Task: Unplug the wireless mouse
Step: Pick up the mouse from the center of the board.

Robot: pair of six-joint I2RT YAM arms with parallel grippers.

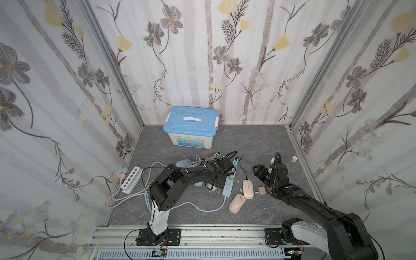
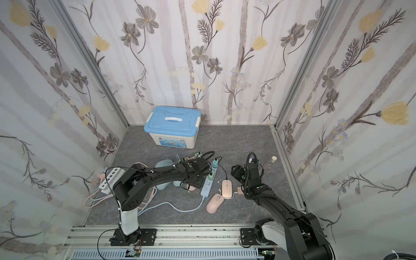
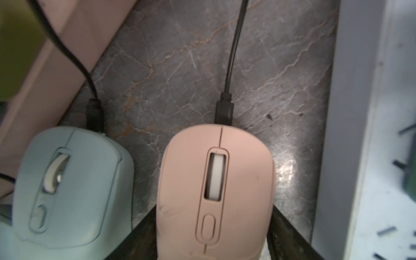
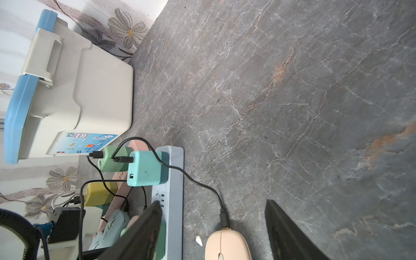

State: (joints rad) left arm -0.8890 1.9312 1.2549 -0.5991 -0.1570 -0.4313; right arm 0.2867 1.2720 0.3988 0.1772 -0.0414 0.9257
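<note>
Between the fingers (image 3: 144,236) of the left gripper (image 3: 215,206) lies the pink mouse (image 3: 216,180), a black cable (image 3: 224,110) plugged into its front and a blue mouse (image 3: 72,191) just beside it. Whether they clamp it I cannot tell. Farther off, the right gripper (image 4: 213,202) stands open near a peach mouse (image 4: 227,245).

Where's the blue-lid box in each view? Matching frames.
Both top views: box at the back wall, beyond the power strip.
Left wrist: not in it.
Right wrist: box against the wall, past the power strip.
Shared landmark: that power strip, in those three views.
</note>
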